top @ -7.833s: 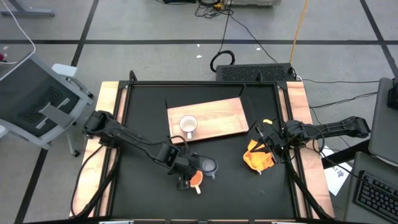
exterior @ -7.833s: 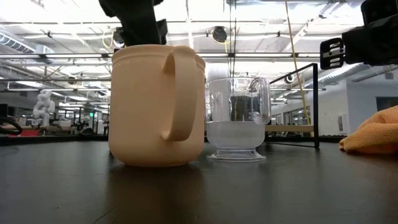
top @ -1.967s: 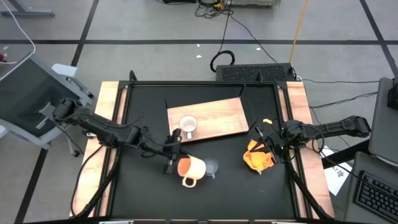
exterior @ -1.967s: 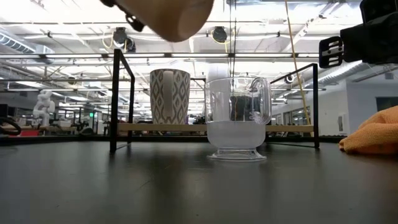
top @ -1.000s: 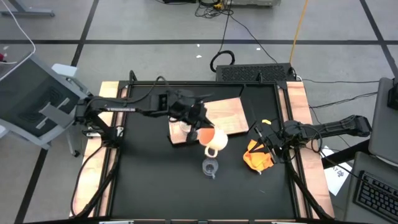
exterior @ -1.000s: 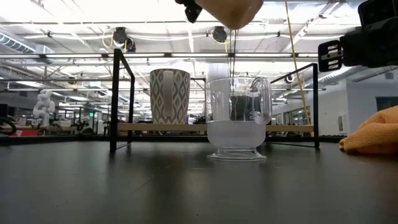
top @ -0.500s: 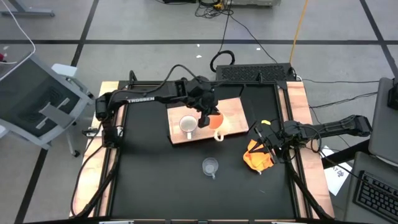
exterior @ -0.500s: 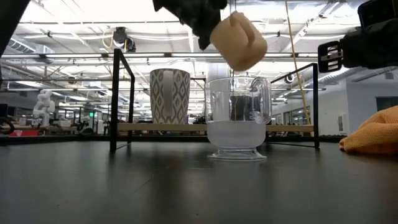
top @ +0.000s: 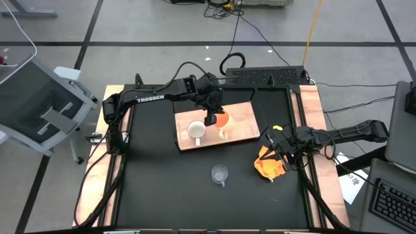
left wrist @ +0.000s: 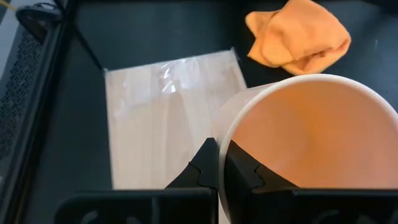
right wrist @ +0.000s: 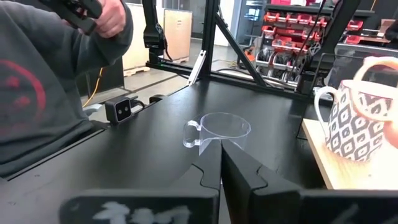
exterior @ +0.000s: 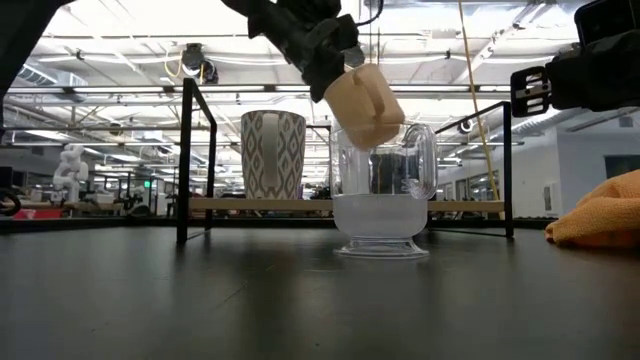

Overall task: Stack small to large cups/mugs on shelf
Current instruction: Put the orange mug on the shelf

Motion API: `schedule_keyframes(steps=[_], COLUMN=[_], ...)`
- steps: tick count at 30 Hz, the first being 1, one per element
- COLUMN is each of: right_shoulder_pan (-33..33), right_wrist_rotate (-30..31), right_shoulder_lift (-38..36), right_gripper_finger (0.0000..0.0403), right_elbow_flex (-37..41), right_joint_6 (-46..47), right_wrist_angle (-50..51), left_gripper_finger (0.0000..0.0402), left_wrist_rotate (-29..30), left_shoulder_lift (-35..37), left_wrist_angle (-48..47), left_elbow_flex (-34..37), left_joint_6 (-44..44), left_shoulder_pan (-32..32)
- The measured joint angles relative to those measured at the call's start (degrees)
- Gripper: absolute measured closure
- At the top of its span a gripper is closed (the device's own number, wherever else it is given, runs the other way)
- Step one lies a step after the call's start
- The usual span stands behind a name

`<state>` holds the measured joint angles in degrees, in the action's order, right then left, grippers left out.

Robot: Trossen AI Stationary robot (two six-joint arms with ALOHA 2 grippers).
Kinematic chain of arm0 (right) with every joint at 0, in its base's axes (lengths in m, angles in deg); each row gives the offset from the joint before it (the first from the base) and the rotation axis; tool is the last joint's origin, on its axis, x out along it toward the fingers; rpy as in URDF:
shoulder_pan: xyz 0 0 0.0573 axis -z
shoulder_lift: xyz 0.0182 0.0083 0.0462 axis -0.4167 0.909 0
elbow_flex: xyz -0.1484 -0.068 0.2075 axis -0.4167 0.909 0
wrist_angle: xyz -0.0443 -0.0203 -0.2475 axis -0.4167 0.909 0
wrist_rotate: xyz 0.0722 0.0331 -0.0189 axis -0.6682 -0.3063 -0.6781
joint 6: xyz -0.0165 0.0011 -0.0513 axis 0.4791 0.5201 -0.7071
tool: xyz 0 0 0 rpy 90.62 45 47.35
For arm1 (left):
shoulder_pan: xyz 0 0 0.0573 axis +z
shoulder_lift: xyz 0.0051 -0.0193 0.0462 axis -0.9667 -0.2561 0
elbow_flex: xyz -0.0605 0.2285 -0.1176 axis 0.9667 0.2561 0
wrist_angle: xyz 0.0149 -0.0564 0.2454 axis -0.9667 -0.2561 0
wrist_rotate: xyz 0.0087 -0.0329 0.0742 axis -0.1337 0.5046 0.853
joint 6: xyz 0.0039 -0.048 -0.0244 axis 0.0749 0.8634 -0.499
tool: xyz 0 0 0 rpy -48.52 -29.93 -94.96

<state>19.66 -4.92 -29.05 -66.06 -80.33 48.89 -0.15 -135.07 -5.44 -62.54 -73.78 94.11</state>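
1. The left gripper [top: 212, 119], jaws pinching the rim of the yellow-orange mug [top: 222, 121], has swung across from the bench front in the last two seconds and now hangs over the shelf [top: 242, 116], the mug tilted and clear of the board in the low view.
2. The white mug [top: 196, 131] already stands on the shelf's near-left part; the carried mug sits just beside it, toward the middle, so a set-down looks close.
3. The clear glass cup [top: 220, 174] waits alone on the black bench [top: 156, 195], untouched, well apart from the shelf.
4. Open board lies to the right of the held mug; the shelf's front edge is near, leaving little margin there.
5. The right gripper [top: 278, 147] idles at the bench's right side above the orange cloth [top: 269, 165], jaws pressed together.
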Motion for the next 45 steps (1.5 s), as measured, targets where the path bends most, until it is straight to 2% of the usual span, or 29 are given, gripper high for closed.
schedule_keyframes(steps=[7, 13, 19, 29, 45], right_shoulder_pan=[0.0, 0.0, 0.0, 0.0, 0.0], right_wrist_rotate=[0.3, 6.0, 6.1, 6.1, 6.1], right_shoulder_lift=[0.0, 0.8, 1.6, 1.8, 1.8], right_gripper_finger=[0.0403, 0.0403, 0.0403, 0.0403, 0.0403], right_elbow_flex=[0.0, 0.0, 0.0, 0.0, 0.0], right_joint_6=[-0.1, 0.9, 1.0, 1.0, 1.0], right_wrist_angle=[-0.6, -1.2, -0.8, -0.8, -0.7], left_gripper_finger=[0.0398, 0.0398, 0.0398, 0.0398, 0.0398], left_wrist_rotate=[-0.5, 0.9, 2.5, 3.8, 6.5], left_shoulder_lift=[-2.6, -8.0, -12.5, -13.8, -14.2], left_wrist_angle=[-5.8, -17.1, -24.9, -27.8, -26.6], left_elbow_flex=[-6.0, -15.9, -22.1, -22.4, -22.0], left_joint_6=[-3.1, -4.8, -6.1, -5.6, -3.5], left_shoulder_pan=[1.6, 2.0, 1.5, 1.0, -1.7])
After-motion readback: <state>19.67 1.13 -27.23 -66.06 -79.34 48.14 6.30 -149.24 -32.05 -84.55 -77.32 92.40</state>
